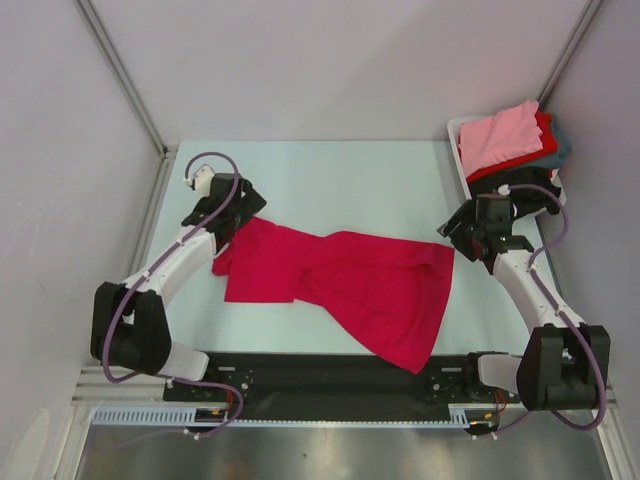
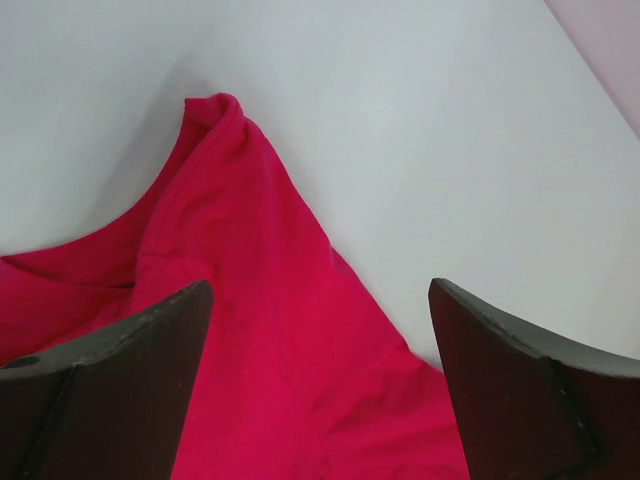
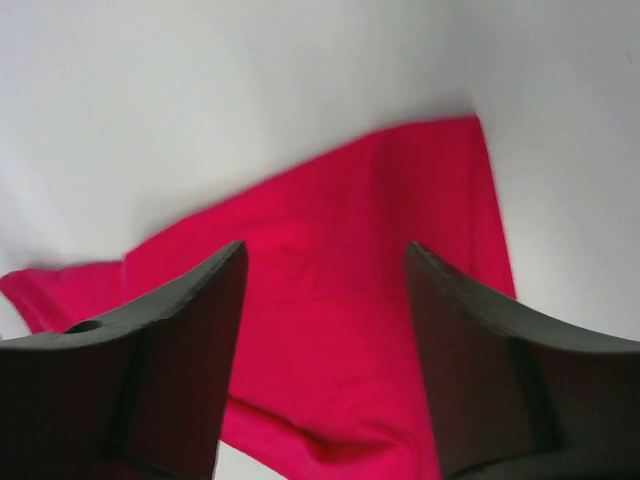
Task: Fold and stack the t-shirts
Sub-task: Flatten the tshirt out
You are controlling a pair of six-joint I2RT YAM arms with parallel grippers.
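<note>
Folding looks barely begun: the crimson t-shirt (image 1: 350, 280) lies rumpled and loosely doubled across the worktop (image 1: 330, 170), its nearest corner reaching the dark rail at the near edge. Over the shirt's left end the left tool (image 2: 320, 290) hangs with fingers spread wide. The right tool (image 3: 325, 250) is likewise open above the right corner, and neither holds cloth. Farther off, at the far right, a white bin (image 1: 455, 128) carries the stack, with a light pink shirt (image 1: 505, 135) on top and a red shirt (image 1: 545, 128) and a grey-teal shirt (image 1: 563, 138) beneath. The right arm partly hides a black shirt lower down.
</note>
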